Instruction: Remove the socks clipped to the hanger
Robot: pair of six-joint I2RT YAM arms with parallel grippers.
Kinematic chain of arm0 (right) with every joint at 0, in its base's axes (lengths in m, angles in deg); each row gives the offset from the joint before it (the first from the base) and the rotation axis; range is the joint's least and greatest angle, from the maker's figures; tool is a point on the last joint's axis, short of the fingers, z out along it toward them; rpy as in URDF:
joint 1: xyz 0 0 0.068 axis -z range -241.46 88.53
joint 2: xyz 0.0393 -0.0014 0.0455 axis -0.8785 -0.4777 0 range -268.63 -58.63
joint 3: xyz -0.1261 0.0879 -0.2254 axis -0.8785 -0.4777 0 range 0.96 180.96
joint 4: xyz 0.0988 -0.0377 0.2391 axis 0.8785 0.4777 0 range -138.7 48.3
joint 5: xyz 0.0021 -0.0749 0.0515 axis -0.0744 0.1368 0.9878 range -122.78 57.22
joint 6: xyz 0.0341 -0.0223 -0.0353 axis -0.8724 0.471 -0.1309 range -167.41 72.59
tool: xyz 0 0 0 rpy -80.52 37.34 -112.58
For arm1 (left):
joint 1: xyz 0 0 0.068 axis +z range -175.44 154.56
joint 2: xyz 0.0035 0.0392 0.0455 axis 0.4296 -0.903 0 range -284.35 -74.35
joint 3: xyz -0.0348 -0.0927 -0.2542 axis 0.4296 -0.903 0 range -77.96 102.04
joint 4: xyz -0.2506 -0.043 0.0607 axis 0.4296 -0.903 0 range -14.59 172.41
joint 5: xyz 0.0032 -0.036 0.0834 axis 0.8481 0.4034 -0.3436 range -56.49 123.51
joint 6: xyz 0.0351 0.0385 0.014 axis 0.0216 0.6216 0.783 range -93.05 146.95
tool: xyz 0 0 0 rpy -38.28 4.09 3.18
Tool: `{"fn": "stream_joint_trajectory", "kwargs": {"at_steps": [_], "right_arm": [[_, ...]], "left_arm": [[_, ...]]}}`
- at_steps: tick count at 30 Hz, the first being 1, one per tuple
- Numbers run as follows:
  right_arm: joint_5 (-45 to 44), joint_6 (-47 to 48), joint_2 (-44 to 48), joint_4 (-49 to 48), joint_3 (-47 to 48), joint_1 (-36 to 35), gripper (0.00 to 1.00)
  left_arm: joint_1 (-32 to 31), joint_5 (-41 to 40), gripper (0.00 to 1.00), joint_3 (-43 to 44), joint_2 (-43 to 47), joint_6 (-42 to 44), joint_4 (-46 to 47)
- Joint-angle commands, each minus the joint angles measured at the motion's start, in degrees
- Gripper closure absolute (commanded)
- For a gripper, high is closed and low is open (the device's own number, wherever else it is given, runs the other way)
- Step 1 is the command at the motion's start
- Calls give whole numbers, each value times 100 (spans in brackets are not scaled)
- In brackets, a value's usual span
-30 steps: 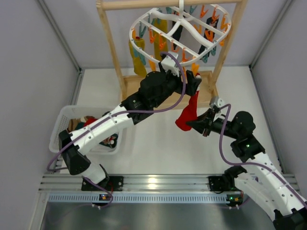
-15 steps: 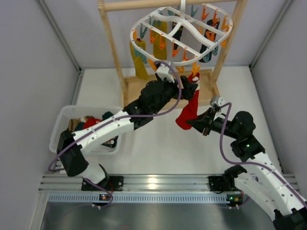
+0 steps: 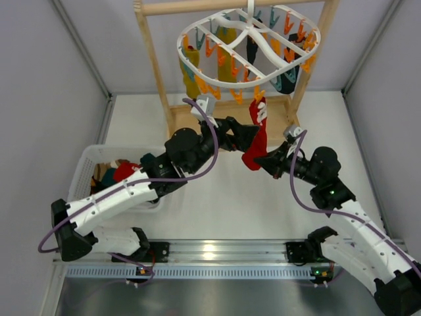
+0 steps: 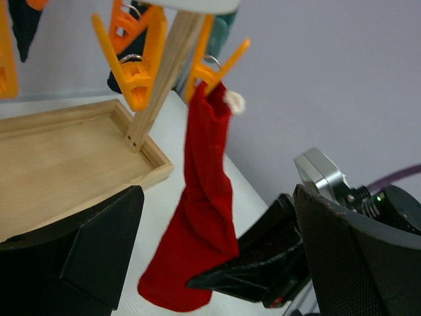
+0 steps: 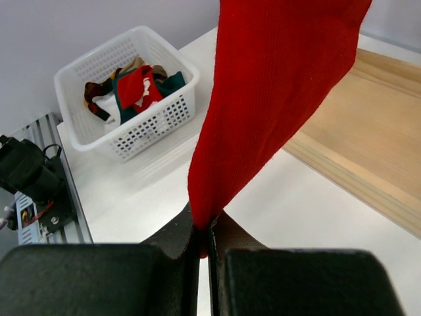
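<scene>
A red sock (image 3: 256,139) hangs from an orange clip (image 3: 258,105) at the front of the white oval hanger (image 3: 247,41). My right gripper (image 3: 264,162) is shut on the sock's lower end (image 5: 276,99), its jaws (image 5: 209,234) pinching the fabric. My left gripper (image 3: 248,135) stands open just left of the sock and touches nothing. In the left wrist view the sock (image 4: 205,217) hangs between the wide fingers (image 4: 99,250), still in its clip (image 4: 214,69). A mustard-yellow sock (image 3: 191,78) and dark socks (image 3: 289,78) hang further back.
The hanger hangs from a wooden rack (image 3: 154,59) with a wooden base tray (image 5: 368,131) behind the sock. A white basket (image 3: 85,164) with several socks sits at the left (image 5: 99,59). Grey walls close in both sides.
My left arm has moved back from the clips and now sits beside the sock. The right gripper has shifted slightly up and left with the sock in it. The hanger has swung a little.
</scene>
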Motion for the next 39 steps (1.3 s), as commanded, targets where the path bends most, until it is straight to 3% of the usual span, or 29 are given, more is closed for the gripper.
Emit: {"fn": "stream_joint_trajectory", "kwargs": {"at_steps": [1, 12, 18, 22, 30, 39], "right_arm": [[-181, 32, -11, -495, 184, -119, 100], [65, 6, 270, -416, 149, -199, 100], [197, -38, 454, -319, 210, -207, 100], [459, -56, 525, -266, 263, -199, 100], [812, -91, 481, -231, 325, -199, 100], [812, -38, 349, -222, 333, -427, 100]], "left_arm": [[-275, 103, 1, 314, -39, 203, -189], [-232, 84, 2, 1947, -1066, 792, -242], [-144, -64, 5, 2327, -1524, 845, -242], [-100, -232, 5, 2274, -1585, 976, -199], [-12, 382, 5, 1818, -1621, 1346, 942], [-21, 375, 5, 1449, -1761, 1636, 1778]]}}
